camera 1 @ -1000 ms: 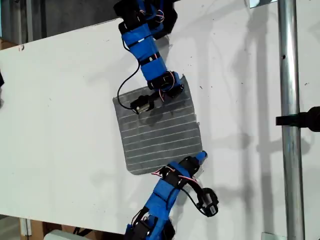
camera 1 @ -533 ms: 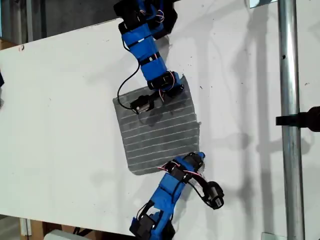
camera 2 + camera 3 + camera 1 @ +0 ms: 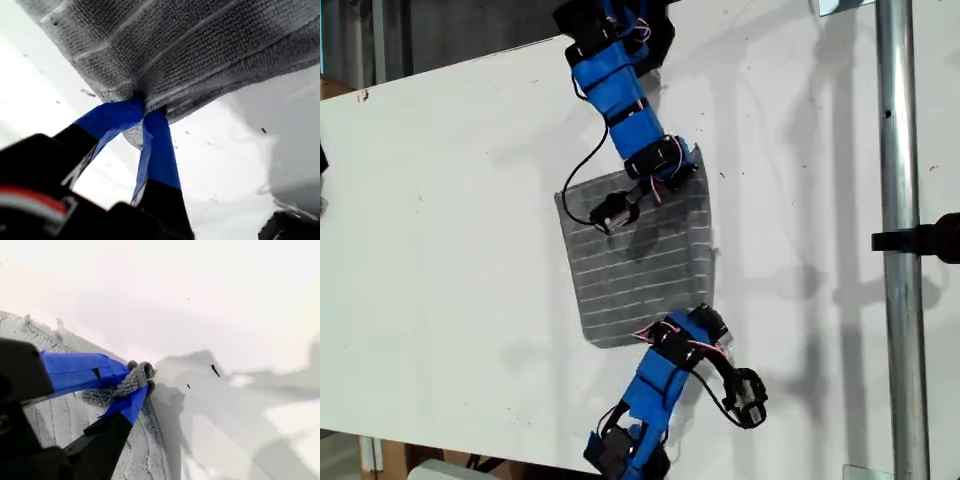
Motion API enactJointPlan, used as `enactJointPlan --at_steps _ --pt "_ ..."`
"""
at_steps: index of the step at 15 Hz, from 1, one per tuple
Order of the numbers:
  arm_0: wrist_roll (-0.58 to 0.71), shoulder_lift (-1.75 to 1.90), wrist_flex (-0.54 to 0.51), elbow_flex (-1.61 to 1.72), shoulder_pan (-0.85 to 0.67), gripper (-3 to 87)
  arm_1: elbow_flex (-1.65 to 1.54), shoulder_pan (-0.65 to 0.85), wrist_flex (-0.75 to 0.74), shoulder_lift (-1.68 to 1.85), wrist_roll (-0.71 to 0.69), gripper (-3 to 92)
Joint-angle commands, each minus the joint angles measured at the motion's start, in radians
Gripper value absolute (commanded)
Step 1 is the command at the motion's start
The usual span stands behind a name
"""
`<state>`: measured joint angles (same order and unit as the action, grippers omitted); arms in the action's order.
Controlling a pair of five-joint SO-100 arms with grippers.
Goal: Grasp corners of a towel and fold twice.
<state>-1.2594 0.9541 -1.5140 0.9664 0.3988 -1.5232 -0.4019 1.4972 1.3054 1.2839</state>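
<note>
The grey striped towel [image 3: 635, 270] lies on the white table [image 3: 440, 220] in the middle of the exterior view. My first gripper [image 3: 707, 318] reaches in from the bottom of the exterior view and is shut on the towel's near right corner. The first wrist view shows its blue fingertips [image 3: 145, 107] pinching the towel's [image 3: 190, 45] raised edge. My second gripper [image 3: 686, 160] comes from the top of the exterior view and is shut on the far right corner. In the second wrist view a bunched corner [image 3: 135, 380] sits between its blue tips [image 3: 142, 374].
A metal pole [image 3: 895, 200] with a black clamp [image 3: 925, 238] runs down the exterior view's right side. The table's far edge slants across the top of the exterior view. Small dark specks [image 3: 215, 371] mark the table beside the second gripper.
Both held corners have risen a little, so the towel's right edge is pulled in and lifted. The whole towel has slid slightly, and the lower arm has swung.
</note>
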Motion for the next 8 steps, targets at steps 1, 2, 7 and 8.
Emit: enactJointPlan --at_steps 1,2,7,8 --pt "0.048 0.164 -0.012 -0.055 0.054 -2.8 0.219 -0.106 0.100 0.049 0.006 -0.2" --pt "0.037 0.209 -0.012 -0.037 0.060 -2.8 0.227 -0.124 0.098 0.077 0.011 -0.2" --pt "0.051 0.360 -0.121 0.117 -0.192 -2.9 0.067 0.278 0.069 0.291 -0.206 -0.2" --pt "0.095 0.419 -0.114 0.179 -0.291 -2.9 0.069 0.388 0.060 0.293 -0.290 -0.2"
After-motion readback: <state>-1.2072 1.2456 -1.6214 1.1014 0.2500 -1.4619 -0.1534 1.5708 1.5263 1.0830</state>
